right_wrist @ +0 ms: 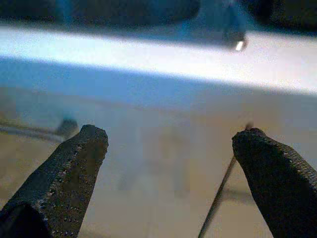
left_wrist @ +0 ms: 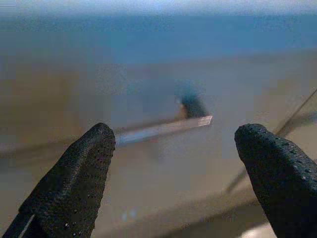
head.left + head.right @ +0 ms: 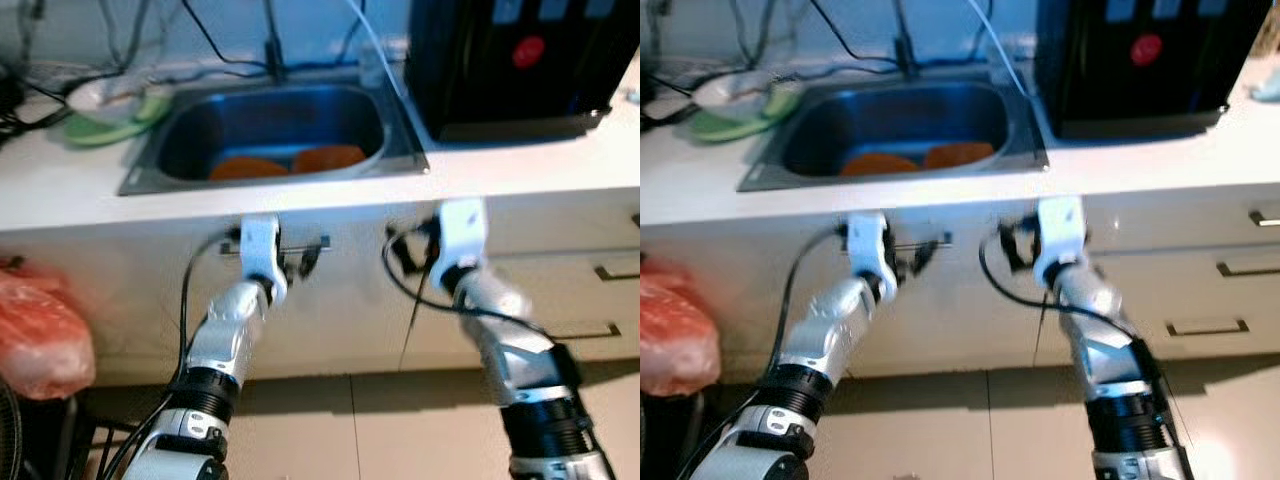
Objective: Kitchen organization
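Left to right: a pink plastic bag point(image 3: 40, 340) beside the cabinet; a green dish point(image 3: 105, 125) on the white counter point(image 3: 300, 200); the steel sink point(image 3: 275, 130) holding two orange items point(image 3: 285, 163), possibly plates, though blur prevents certainty. Below the sink, the left gripper point(image 2: 173, 163) faces the drawer handle point(image 2: 163, 129), fingers spread, holding nothing. The right gripper point(image 1: 168, 168), likewise released and empty, faces the cabinet front under the counter edge. A black appliance point(image 3: 520, 60) stands at right.
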Available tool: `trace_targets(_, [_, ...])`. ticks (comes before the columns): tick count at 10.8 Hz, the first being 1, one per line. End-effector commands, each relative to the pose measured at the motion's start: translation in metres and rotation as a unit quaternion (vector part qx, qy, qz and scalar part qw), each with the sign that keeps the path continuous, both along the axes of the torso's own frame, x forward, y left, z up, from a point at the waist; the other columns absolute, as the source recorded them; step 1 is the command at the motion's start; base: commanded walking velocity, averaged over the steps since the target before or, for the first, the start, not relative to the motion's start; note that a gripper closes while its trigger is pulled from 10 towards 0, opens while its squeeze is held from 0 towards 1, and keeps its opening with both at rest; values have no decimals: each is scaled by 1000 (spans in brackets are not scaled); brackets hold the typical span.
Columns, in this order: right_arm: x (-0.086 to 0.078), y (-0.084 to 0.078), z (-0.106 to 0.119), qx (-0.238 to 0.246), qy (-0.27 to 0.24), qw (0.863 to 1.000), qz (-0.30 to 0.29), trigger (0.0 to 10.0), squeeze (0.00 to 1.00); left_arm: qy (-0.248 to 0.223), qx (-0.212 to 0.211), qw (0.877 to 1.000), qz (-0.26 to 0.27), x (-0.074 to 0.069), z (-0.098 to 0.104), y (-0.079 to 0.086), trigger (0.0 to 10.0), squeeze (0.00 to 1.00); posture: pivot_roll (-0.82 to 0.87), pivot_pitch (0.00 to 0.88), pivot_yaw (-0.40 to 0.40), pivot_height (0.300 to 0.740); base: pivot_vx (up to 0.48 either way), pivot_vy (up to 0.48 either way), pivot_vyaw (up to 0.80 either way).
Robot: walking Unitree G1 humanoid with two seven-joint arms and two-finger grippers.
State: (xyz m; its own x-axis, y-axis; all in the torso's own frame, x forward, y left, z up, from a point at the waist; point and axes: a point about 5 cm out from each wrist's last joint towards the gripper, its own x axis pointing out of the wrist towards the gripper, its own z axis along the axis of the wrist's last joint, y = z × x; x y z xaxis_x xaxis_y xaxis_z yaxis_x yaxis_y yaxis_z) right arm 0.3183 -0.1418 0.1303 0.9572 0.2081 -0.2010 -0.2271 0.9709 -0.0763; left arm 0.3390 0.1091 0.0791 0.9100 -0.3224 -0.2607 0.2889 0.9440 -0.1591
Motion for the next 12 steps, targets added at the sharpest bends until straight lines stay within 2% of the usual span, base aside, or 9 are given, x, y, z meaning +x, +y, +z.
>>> trace_targets(1, [-1, 3, -21, 13, 33, 999, 2, 10000, 412, 36, 33, 999, 8, -6, -21, 13, 10000, 0, -84, 0, 109, 740, 0, 0, 0])
trace_targets(2, [-4, 2, -47, 21, 76, 997, -6, 10000, 412, 73, 62, 995, 2, -16, -44, 18, 10000, 0, -85, 0, 109, 740, 0, 0, 0])
trace_targets(4, [-16, -2, -98, 38, 163, 985, -40, 10000, 424, 156, 77, 985, 4, -39, -80, 26, 10000, 0, -87, 0, 111, 740, 0, 0, 0])
trace_targets(6, [-37, -12, -139, 76, 249, 959, -109, 10000, 424, 218, 87, 972, -5, -61, -103, 25, 10000, 0, -89, 0, 114, 740, 0, 0, 0])
trace_targets(8, [-54, -18, -161, 104, 296, 938, -151, 10000, 420, 258, 91, 962, 19, -73, -115, 36, 10000, 0, -91, 0, 116, 740, 0, 0, 0])
trace_targets(9, [-60, -17, -168, 103, 307, 934, -151, 10000, 420, 279, 94, 955, 26, -79, -120, 43, 10000, 0, -98, 0, 120, 740, 0, 0, 0])
trace_targets(10, [-74, -20, -181, 114, 336, 920, -170, 10000, 408, 313, 119, 942, 21, -97, -132, 53, 10000, 0, -110, 0, 126, 740, 0, 0, 0])
trace_targets(11, [-84, -25, -188, 145, 357, 901, -198, 10000, 412, 331, 122, 935, 34, -108, -140, 61, 10000, 0, -110, 0, 126, 740, 0, 0, 0])
trace_targets(12, [-84, -28, -188, 135, 359, 902, -198, 10000, 420, 344, 118, 931, 45, -116, -144, 65, 10000, 0, -107, 0, 122, 740, 0, 0, 0])
